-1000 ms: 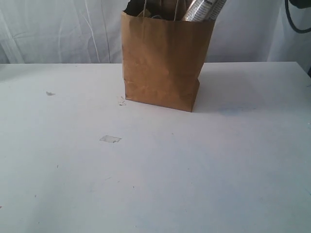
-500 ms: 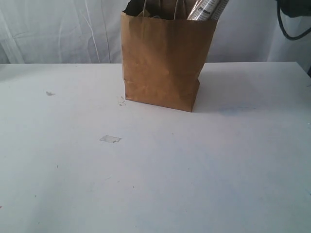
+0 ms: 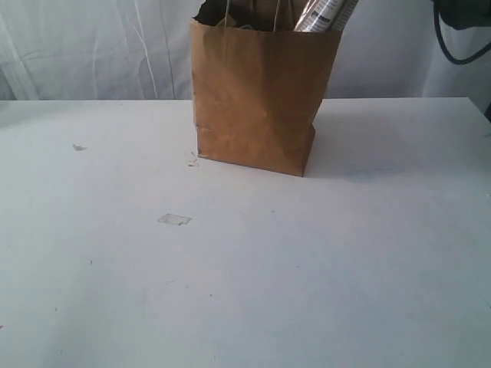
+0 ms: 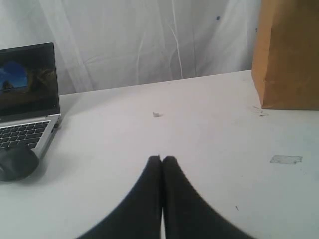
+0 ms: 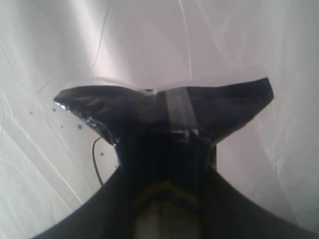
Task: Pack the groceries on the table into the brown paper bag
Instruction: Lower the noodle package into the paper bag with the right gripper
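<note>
Right wrist view gives us the right claw (image 5: 164, 154) clenched on a dark flat pouch (image 5: 164, 102). Its crimped end fans out past the fingertips and a seam strip runs down its middle. No label shows, so we only judge it to be the dark pouch from the groceries. Beyond the claw is nothing but white curtain (image 5: 239, 40), so the arm is raised with the wrist pointing outward, not down at the table. We take that height as deliberate: the pouch has to clear the bag's rim before it can drop in.

In the exterior view only a dark piece of that arm and its cable (image 3: 459, 31) shows, higher than the bag's mouth and off to its side. The brown paper bag (image 3: 257, 100) stands upright on the table (image 3: 307, 268). We judge it to be below the right claw and toward the other arm. The long pasta packet (image 3: 326, 11) pokes out of its top.

The left claw (image 4: 162, 160) is pinched shut on nothing, well above the table. The bag is ahead of it to one side, and a laptop (image 4: 27, 99) and mouse (image 4: 15, 164) are to the other. We reckon it is parked out of the way.
</note>
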{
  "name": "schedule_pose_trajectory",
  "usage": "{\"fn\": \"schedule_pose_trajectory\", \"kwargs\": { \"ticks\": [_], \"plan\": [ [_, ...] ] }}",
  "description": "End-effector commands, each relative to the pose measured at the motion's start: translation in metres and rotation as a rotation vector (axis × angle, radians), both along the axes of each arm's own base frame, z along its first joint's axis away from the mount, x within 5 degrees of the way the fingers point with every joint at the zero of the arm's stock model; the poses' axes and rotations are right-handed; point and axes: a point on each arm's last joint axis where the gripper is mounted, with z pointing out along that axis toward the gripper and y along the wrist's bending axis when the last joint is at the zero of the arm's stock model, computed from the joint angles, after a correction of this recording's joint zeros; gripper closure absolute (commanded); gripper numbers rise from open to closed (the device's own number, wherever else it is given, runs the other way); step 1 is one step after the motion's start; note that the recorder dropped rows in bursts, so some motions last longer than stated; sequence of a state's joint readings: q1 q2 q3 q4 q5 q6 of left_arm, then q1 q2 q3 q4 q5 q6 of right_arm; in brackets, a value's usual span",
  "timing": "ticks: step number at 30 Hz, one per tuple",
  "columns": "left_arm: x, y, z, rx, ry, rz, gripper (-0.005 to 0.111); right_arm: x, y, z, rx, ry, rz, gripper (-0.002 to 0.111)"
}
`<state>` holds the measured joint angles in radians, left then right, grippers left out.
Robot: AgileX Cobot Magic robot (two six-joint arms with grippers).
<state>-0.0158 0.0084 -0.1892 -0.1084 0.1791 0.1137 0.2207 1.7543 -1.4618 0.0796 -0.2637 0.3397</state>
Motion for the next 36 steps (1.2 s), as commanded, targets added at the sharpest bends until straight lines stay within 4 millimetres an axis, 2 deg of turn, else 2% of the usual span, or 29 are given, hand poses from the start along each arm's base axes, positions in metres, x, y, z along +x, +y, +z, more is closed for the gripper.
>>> {"fn": "schedule_pose_trajectory", "kwargs": {
  "ticks": [1, 24, 31, 36],
  "plan": [
    [-0.001, 0.0, -0.001, -0.004, -0.004, -0.007, 0.107, -0.001, -0.001, 0.013, 0.004, -0.094, -0.005, 0.093],
    [-0.001, 0.0, -0.001, -0.006, -0.004, -0.006, 0.107, -0.001, 0.0, 0.004, -0.085, 0.01, 0.002, 0.093],
    [-0.001, 0.0, -0.001, -0.004, -0.004, -0.007, 0.107, -0.002, 0.001, -0.009, -0.228, 0.117, 0.019, 0.093],
    [-0.001, 0.0, -0.001, -0.004, -0.004, -0.007, 0.107, -0.002, 0.001, -0.005, -0.248, 0.07, 0.012, 0.093]
  ]
}}
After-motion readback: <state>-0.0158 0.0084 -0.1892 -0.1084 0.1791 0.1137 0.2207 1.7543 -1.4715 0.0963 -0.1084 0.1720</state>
